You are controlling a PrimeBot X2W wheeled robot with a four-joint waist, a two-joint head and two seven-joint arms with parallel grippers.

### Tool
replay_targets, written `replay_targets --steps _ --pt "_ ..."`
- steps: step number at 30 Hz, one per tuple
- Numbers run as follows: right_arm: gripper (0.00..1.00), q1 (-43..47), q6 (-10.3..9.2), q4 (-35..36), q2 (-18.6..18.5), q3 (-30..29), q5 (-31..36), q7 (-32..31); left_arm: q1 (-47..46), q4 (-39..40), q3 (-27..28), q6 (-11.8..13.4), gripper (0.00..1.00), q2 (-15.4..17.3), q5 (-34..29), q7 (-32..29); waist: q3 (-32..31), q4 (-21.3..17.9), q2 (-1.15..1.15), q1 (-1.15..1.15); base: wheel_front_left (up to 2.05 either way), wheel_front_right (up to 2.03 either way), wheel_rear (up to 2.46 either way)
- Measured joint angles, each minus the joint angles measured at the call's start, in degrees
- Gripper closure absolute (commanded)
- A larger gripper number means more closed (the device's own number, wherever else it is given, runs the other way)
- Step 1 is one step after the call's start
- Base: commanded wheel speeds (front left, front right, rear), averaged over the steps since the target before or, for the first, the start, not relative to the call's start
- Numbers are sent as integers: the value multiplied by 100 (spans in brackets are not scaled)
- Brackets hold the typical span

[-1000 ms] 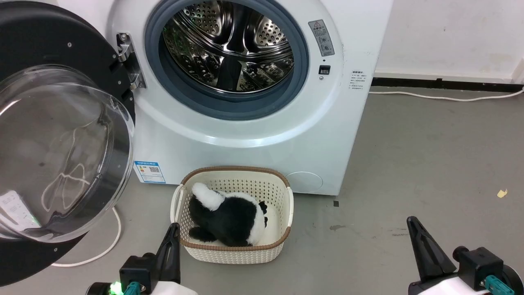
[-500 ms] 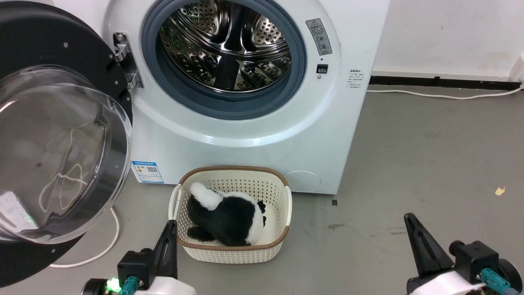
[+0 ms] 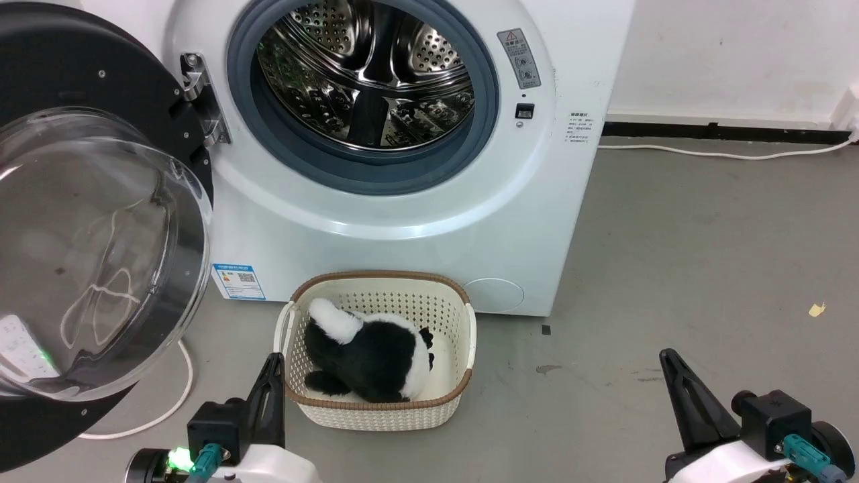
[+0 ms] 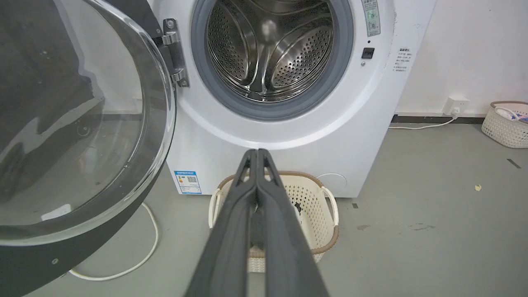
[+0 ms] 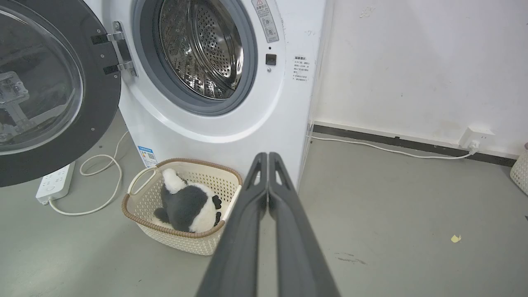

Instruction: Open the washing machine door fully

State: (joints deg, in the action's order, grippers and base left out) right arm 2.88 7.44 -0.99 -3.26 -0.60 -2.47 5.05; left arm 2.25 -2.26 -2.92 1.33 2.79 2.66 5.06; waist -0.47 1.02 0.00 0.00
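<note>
Black washing machine door [image 3: 94, 235] hangs swung wide open; left gripper [image 4: 257, 153] and right gripper [image 5: 268, 156] both closed, empty.

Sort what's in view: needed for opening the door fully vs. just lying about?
Job:
- door
- hinge
- washing machine

Lying about:
- basket holding a stuffed toy
- power strip
- floor cable
- second basket
- paper scrap

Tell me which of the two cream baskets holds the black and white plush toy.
The basket directly before the washing machine holds the plush toy; the other basket stands far off by the wall.
</note>
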Motion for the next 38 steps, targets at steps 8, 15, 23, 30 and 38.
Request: replay_targets --steps 8,15,23,30,38 --pt "100 -36 0 15 1 11 58 -99 -19 32 35 -33 100 0 -46 -100 9 -19 0 0 0 0 0" --pt "100 -102 0 22 1 19 99 -189 -25 60 90 -48 100 0 -74 -178 17 -37 0 0 0 0 0" --pt "100 -110 0 35 1 32 136 -275 -94 101 160 -53 100 1 -114 -265 26 -56 0 0 0 0 0" --pt "100 -136 0 52 1 41 153 -353 -112 141 192 -83 100 1 -156 -353 34 -73 0 0 0 0 0" --pt "100 -208 0 71 2 53 181 -450 -124 181 232 -100 100 1 -207 -450 43 -93 0 0 0 0 0"
